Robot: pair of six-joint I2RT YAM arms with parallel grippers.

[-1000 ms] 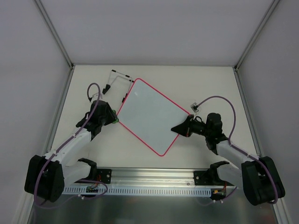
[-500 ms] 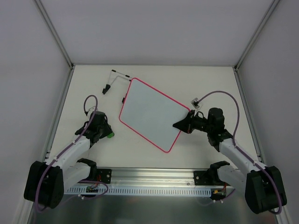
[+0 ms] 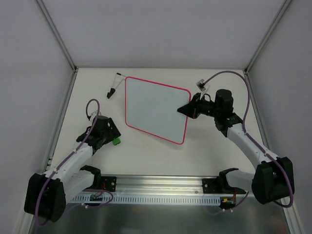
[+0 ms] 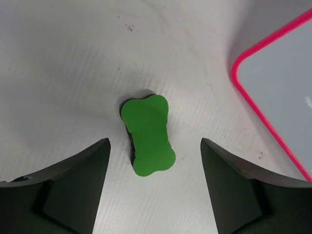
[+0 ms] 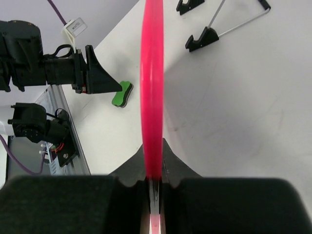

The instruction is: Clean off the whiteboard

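The whiteboard point(image 3: 155, 109) is blank, with a pink rim, and sits tilted above the table. My right gripper point(image 3: 187, 110) is shut on the middle of its right edge. In the right wrist view that pink rim point(image 5: 152, 73) runs edge-on out from between the closed jaws point(image 5: 155, 187). The green eraser point(image 4: 147, 134) lies flat on the table. My left gripper point(image 4: 155, 163) hangs open just above it, one finger on each side and neither touching it. From above, the eraser point(image 3: 116, 142) sits at the left gripper's point(image 3: 110, 138) tip, left of the board's near corner point(image 4: 253, 105).
A black-footed wire stand point(image 3: 115, 84) lies at the back left, just beyond the board's far left corner; it also shows in the right wrist view point(image 5: 209, 30). White enclosure walls ring the table. A metal rail point(image 3: 161, 189) runs along the near edge.
My left gripper drew back from the board toward the near left, then opened and released the eraser onto the table. My right gripper swung the board up and back.
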